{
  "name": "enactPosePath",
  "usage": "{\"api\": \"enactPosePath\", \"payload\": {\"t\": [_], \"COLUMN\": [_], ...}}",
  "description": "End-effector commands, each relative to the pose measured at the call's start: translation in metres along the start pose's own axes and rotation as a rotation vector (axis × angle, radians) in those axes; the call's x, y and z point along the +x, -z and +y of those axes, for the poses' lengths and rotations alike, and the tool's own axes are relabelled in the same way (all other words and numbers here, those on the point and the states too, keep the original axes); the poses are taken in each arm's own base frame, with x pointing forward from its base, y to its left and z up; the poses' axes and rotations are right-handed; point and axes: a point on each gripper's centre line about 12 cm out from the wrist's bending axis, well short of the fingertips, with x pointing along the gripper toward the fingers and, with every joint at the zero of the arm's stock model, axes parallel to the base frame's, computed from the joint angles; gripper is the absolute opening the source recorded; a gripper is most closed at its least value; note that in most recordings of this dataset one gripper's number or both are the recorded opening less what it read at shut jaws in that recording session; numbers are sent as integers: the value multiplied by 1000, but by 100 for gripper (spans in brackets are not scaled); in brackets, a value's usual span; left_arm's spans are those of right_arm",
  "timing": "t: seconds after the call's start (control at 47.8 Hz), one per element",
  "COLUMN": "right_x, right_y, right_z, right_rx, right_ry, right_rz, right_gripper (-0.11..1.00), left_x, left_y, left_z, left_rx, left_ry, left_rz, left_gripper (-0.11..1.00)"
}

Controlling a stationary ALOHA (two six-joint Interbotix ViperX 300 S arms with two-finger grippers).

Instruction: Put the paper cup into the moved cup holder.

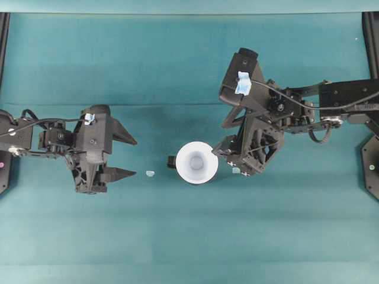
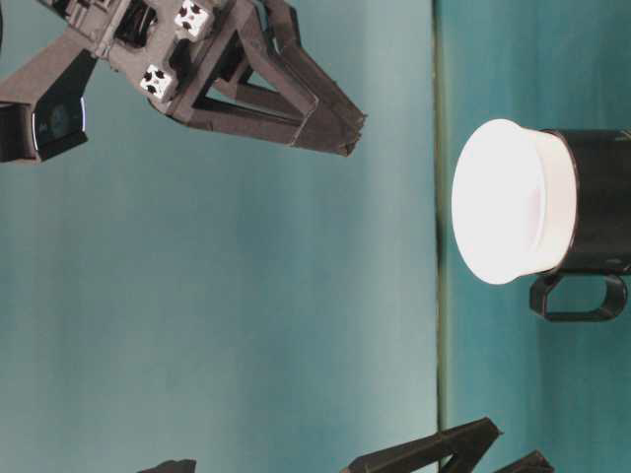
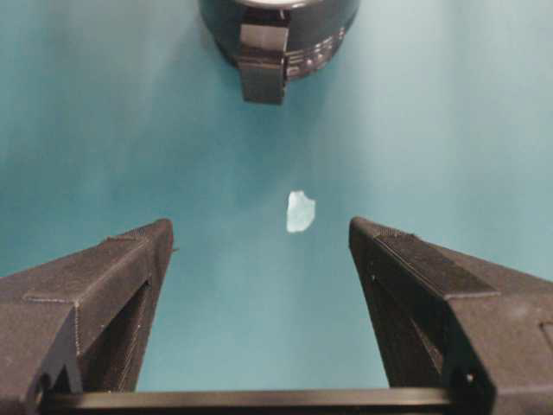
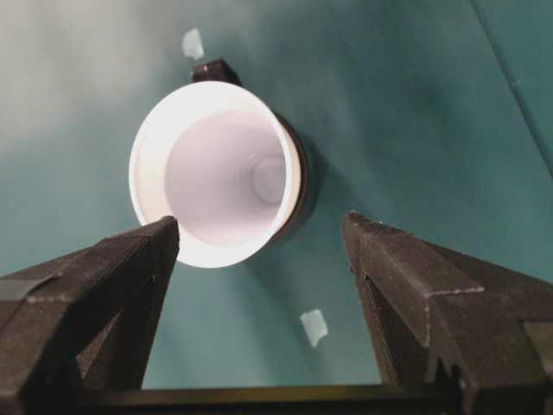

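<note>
Overhead: paper cup (image 1: 196, 162) seated upright in cup holder (image 1: 172, 161), between both arms; task looks done. Left gripper (image 1: 125, 157) jaws apart, empty, well clear. Right gripper (image 1: 228, 155) jaws apart, just beside the cup. Table-level: white rim protrudes above the black wall. Wrist views: nothing held.

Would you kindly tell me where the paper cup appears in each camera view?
Overhead: paper cup at centre, seated in the cup holder.
Table-level: right side, mouth facing left.
Left wrist: only a thin sliver visible at top, above the holder.
Right wrist: upper left of centre.
Shared landmark: the holder's handle.
</note>
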Motion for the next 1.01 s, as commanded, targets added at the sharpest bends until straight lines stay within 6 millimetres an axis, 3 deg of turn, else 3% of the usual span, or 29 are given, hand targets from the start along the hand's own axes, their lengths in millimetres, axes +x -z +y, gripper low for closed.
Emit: {"api": "enactPosePath", "payload": {"t": [0.0,0.984], "right_x": [-10,-12], "right_y": [-6,2], "right_z": [4,-6], "right_rx": [-7,6], "right_ry": [-15,-5], "right_rz": [-35,-37], "right_gripper": [82,82], "left_x": [-2,0], "left_y": [-9,-7], "left_z": [0,-1], "left_rx": [3,3], "left_ry": [1,1], "left_rz": [-29,-25], "left_gripper": [82,82]}}
